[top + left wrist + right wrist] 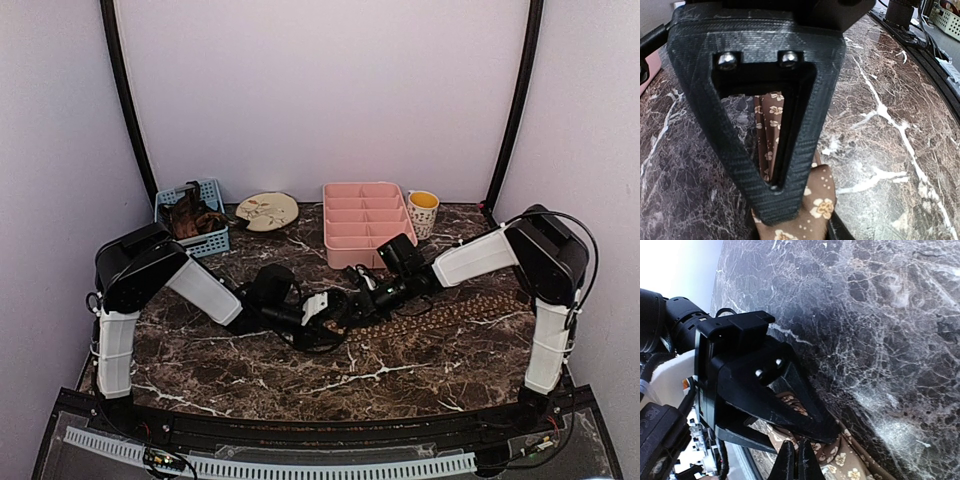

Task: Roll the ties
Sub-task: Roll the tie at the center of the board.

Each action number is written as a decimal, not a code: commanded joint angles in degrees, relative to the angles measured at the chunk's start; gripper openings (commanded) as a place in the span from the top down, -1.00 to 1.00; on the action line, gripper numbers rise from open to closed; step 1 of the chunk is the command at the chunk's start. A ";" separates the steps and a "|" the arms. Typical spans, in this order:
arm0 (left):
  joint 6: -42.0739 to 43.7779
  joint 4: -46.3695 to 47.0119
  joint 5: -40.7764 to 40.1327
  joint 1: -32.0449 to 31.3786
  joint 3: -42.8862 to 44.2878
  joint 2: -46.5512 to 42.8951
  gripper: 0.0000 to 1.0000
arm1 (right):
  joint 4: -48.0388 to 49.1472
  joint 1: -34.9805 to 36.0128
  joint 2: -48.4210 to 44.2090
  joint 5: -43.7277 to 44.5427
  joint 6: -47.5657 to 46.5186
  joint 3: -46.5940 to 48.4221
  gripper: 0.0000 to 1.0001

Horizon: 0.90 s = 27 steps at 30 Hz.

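Pale lilac walls [320, 90], black corner posts [125, 100], dark brown marble table [400, 372] veined white

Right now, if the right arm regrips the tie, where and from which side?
I'd take the tie on its flat free strip just right of the left gripper, which holds its end. Come from above, jaws across the narrow width: it lies flat on the marble table, running left-right.

Matt brown woven cloth, dotted with tan flowers, makes up the tie [822, 205] on the glossy, marble-veined worktop [400, 370]. The left gripper [777, 210] is matt black plastic, finely ridged, with shiny metal screws [727, 60].
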 commanded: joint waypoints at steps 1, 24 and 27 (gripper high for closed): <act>-0.29 -4.44 -0.85 0.51 -2.39 -1.29 0.33 | -3.73 0.00 -1.55 4.33 -3.69 -0.64 1.00; -18.49 22.66 -5.27 -2.04 -6.21 3.23 -0.27 | 6.12 0.13 -3.13 12.47 -2.23 -8.61 1.00; -16.72 21.58 -5.85 -2.04 -6.44 3.25 0.16 | 5.56 0.09 -4.12 11.86 -2.35 -8.34 1.00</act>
